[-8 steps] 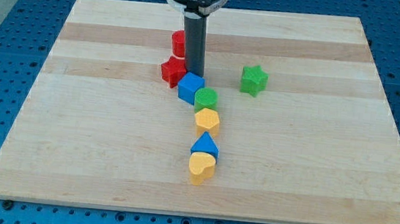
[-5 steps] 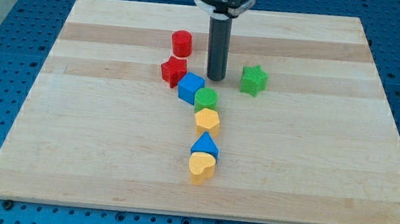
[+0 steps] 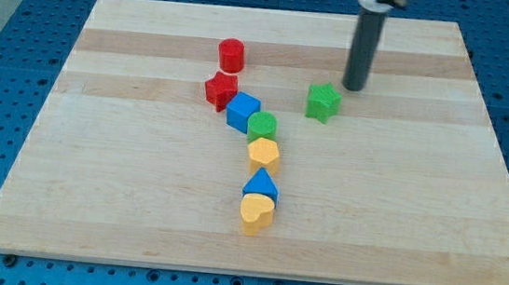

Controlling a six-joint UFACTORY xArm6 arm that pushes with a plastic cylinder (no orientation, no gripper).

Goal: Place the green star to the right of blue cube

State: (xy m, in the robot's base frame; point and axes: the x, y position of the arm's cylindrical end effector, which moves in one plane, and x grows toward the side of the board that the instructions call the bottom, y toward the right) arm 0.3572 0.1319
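Note:
The green star [image 3: 323, 102] lies on the wooden board [image 3: 120, 176], right of centre. The blue cube [image 3: 242, 111] sits to the star's left, apart from it, touching the red star [image 3: 221, 91] and the green cylinder [image 3: 262, 125]. My tip [image 3: 353, 87] is just above and to the right of the green star, close to it; I cannot tell whether it touches.
A red cylinder [image 3: 232, 55] stands above the red star. Below the green cylinder runs a line of blocks: a yellow hexagon [image 3: 263, 153], a blue triangle [image 3: 261, 184] and a yellow heart [image 3: 256, 213].
My tip has moved to the view's right and slightly up, from beside the blue cube to the green star's upper right. No block has moved.

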